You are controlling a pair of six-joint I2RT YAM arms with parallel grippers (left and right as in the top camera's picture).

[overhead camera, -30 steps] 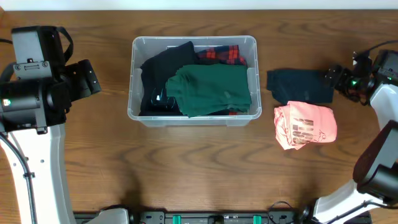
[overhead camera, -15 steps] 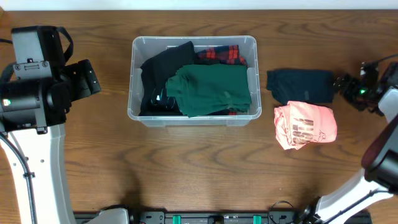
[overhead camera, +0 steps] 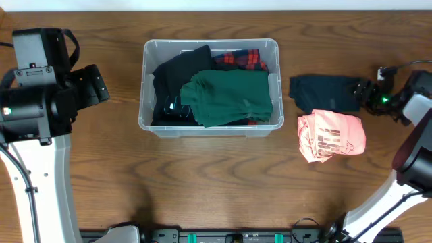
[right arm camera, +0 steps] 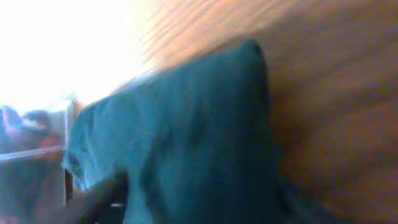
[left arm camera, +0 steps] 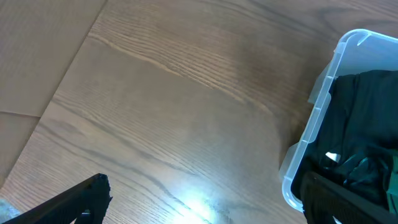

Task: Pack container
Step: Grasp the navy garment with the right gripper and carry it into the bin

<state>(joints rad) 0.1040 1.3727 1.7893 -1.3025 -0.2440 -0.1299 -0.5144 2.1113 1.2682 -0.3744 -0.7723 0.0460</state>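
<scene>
The clear plastic container (overhead camera: 143,101) stands at the table's middle back, and its corner (left arm camera: 323,106) shows in the left wrist view. Inside lie a green garment (overhead camera: 233,98), a black one (overhead camera: 175,74) and a red plaid one (overhead camera: 239,59). A dark teal folded garment (overhead camera: 324,93) lies right of the container, with a pink garment (overhead camera: 332,135) in front of it. My right gripper (overhead camera: 362,91) is at the teal garment's right edge; the cloth (right arm camera: 199,137) fills its blurred wrist view beside one finger (right arm camera: 99,196). My left gripper (left arm camera: 205,205) hangs open over bare wood left of the container.
The left arm (overhead camera: 40,88) stands at the table's left side, well apart from the container. The right arm (overhead camera: 415,155) comes in from the right edge. Bare wood lies in front of the container.
The right gripper drew back to the right, then moved left onto the teal garment's right edge, its jaws narrowing. The left arm and the garments have not moved.
</scene>
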